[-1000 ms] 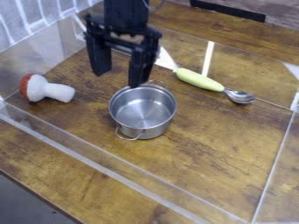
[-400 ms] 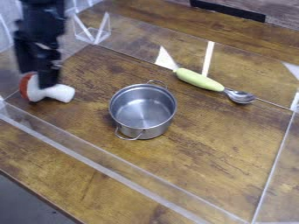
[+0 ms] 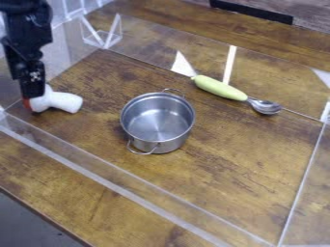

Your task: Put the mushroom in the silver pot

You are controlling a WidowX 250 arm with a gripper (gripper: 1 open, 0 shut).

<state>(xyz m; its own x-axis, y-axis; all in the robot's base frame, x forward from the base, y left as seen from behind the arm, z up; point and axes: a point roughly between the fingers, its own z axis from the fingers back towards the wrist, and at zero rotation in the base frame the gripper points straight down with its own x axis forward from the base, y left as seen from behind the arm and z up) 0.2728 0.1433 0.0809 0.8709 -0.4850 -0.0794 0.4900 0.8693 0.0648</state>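
Note:
The mushroom (image 3: 61,101) lies on its side at the left of the wooden table. Its white stem and part of its red cap show; the rest of the cap is hidden behind my gripper. My black gripper (image 3: 31,95) has come down over the cap end, and its fingers look open on either side of it. I cannot tell whether they touch the cap. The silver pot (image 3: 157,123) stands empty in the middle of the table, to the right of the mushroom, with a loop handle toward the front.
A metal spoon with a thick yellow-green handle lies at the back right. A white stick (image 3: 230,66) and a white wedge (image 3: 184,65) stand behind it. Clear acrylic walls (image 3: 142,193) ring the wooden table.
The gripper has moved from behind the pot to the far left and dropped onto the mushroom's cap. The mushroom and the pot have not moved.

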